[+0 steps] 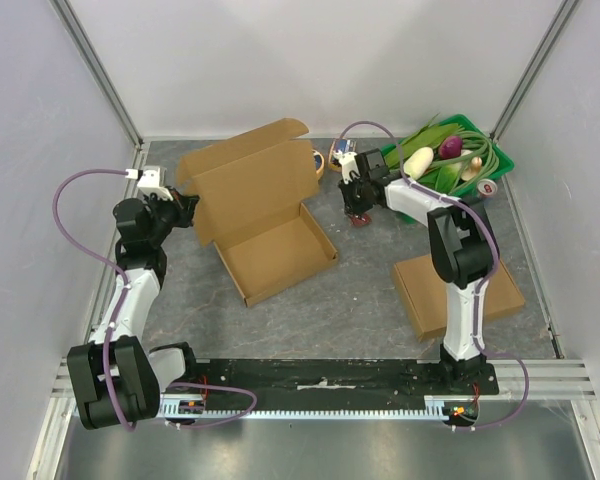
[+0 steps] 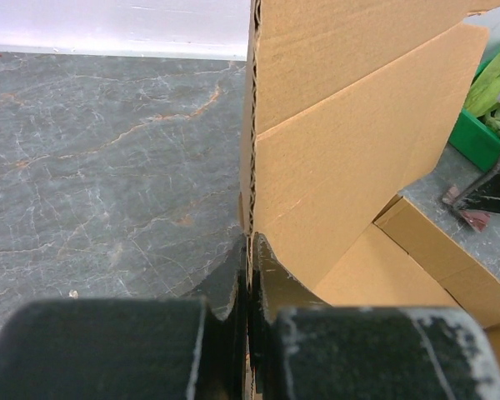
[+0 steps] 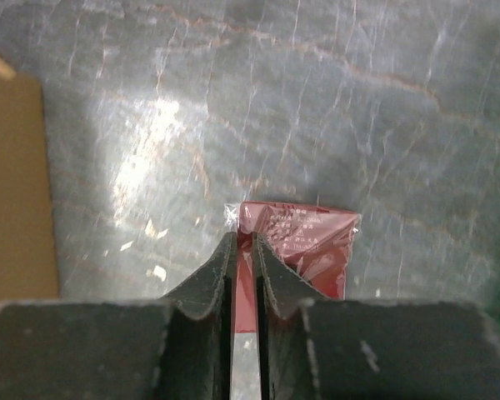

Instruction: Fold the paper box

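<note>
Though formed only into a shallow tray with lid tilted up, rests as an open paper box [image 1: 265, 225] left of centre on the desk [image 1: 370, 300]. Is pinched at the lid's left edge by the left claw [image 2: 250, 250], clamped shut on the cardboard. Further right, finds the right claw [image 3: 243, 240] nearly closed on a red packet [image 3: 304, 242], near a green basket [image 1: 502, 162].

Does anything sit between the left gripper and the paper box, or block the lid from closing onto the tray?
Nothing visible. The left gripper is shut on the lid edge of the paper box, and its tray is bare. The right gripper, shut on a red packet, sits apart to the tray's right.
</note>
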`<state>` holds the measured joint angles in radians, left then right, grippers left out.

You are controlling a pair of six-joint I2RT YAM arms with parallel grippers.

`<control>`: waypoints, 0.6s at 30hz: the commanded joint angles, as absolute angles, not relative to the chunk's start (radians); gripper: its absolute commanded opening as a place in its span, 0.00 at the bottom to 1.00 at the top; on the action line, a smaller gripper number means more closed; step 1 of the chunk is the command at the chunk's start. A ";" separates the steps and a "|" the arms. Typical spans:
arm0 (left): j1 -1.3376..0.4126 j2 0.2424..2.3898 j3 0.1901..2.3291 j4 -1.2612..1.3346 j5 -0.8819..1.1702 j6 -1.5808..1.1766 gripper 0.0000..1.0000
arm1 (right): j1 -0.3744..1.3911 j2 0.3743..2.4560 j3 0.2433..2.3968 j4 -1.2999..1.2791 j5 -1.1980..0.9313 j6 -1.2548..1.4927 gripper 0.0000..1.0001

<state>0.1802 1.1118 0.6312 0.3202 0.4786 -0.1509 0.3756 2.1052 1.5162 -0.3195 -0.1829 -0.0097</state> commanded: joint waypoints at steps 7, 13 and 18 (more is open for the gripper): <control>0.160 1.106 0.646 0.342 0.497 -0.115 0.02 | 0.425 1.775 1.376 -0.330 -0.129 0.061 0.08; 0.146 1.115 0.652 0.338 0.505 -0.106 0.02 | 0.552 1.661 1.365 -0.305 -0.227 0.132 0.00; 0.138 1.080 0.654 0.304 0.434 -0.081 0.02 | 0.569 1.722 1.442 -0.376 -0.073 0.146 0.45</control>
